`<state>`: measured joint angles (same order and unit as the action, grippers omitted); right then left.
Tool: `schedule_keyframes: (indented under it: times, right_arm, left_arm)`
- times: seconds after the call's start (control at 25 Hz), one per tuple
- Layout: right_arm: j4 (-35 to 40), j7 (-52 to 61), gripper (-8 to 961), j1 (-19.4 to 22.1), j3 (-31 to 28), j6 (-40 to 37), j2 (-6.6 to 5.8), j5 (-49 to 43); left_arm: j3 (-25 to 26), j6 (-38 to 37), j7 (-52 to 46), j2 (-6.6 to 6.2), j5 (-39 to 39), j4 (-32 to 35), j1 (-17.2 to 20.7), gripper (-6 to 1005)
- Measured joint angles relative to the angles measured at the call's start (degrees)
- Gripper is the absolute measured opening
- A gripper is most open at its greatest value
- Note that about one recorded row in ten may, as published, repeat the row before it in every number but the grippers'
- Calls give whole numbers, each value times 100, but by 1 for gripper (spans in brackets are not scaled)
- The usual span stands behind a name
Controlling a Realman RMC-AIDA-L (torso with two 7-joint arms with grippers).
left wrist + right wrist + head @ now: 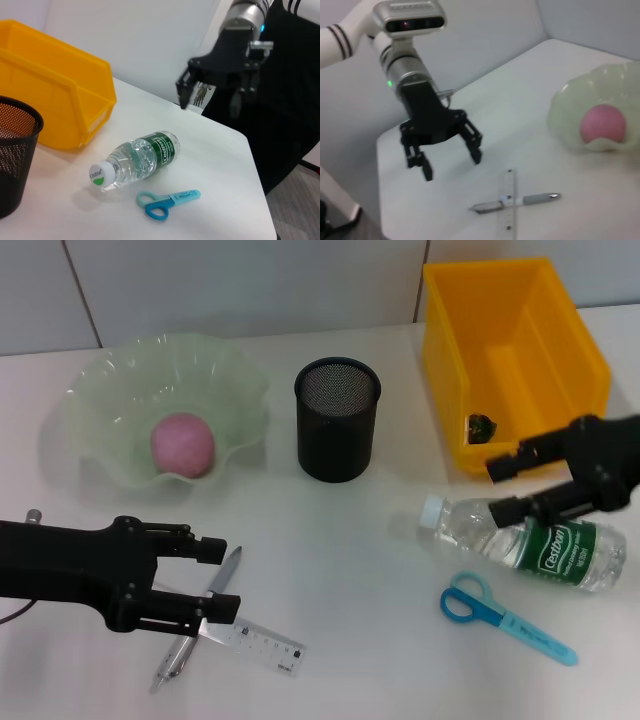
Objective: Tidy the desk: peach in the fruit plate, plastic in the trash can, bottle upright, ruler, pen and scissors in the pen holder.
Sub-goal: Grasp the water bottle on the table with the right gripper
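Note:
The pink peach (182,445) (602,124) lies in the pale green fruit plate (105,405). The clear bottle (530,540) (142,160) lies on its side, and blue scissors (505,615) (167,202) rest in front of it. Pen (195,625) (520,201) and clear ruler (255,638) (509,220) lie crossed at the front left. My left gripper (215,580) (451,165) hovers open well above them. Over the bottle's neck end, my right gripper (505,488) (209,100) is open. The black mesh pen holder (337,420) stands in the middle. A small dark crumpled piece, apparently the plastic (480,425), lies in the yellow trash can (510,350).
The table's right edge (255,165) runs to the right of the bottle and scissors. The trash can stands right behind my right gripper. The pen holder (12,150) stands between the plate and the trash can (55,100).

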<state>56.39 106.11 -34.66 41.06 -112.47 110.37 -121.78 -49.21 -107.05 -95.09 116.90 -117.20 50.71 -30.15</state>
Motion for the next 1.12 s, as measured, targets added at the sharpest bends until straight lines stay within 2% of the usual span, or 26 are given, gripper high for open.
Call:
schedule_keyframes:
  times: [0.24, 0.28, 0.32, 0.36, 0.44, 0.48, 0.64, 0.88, 1.12]
  right_arm:
    - [375, 858, 729, -609, 171, 225, 15, -715]
    - [375, 858, 729, -609, 171, 225, 15, -715]
    - [385, 1122, 729, -844, 301, 264, 6, -1025]
    - [385, 1122, 729, -844, 301, 264, 6, -1025]
    - [415, 1443, 729, -1145, 570, 344, 1, -1497]
    - [415, 1443, 729, -1145, 570, 344, 1, -1497]
    - [430, 1734, 729, -1562, 1085, 410, 27, -2181]
    - [437, 1906, 729, -1827, 1532, 397, 63, -2685]
    - [419, 1963, 729, -1991, 1867, 455, 207, -3378]
  left_arm:
    - [25, 17, 0, 10, 25, 0, 0, 778]
    - [25, 17, 0, 10, 25, 0, 0, 778]
    - [45, 18, 0, 14, 33, 0, 0, 778]
    - [45, 18, 0, 14, 33, 0, 0, 778]
    - [76, 19, 0, 20, 64, 0, 1, 778]
    - [76, 19, 0, 20, 64, 0, 1, 778]
    - [96, 19, 0, 23, 153, 1, 12, 778]
    - [127, 30, 0, 25, 156, 1, 3, 777]
    - [208, 45, -23, 29, 164, -6, -31, 777]
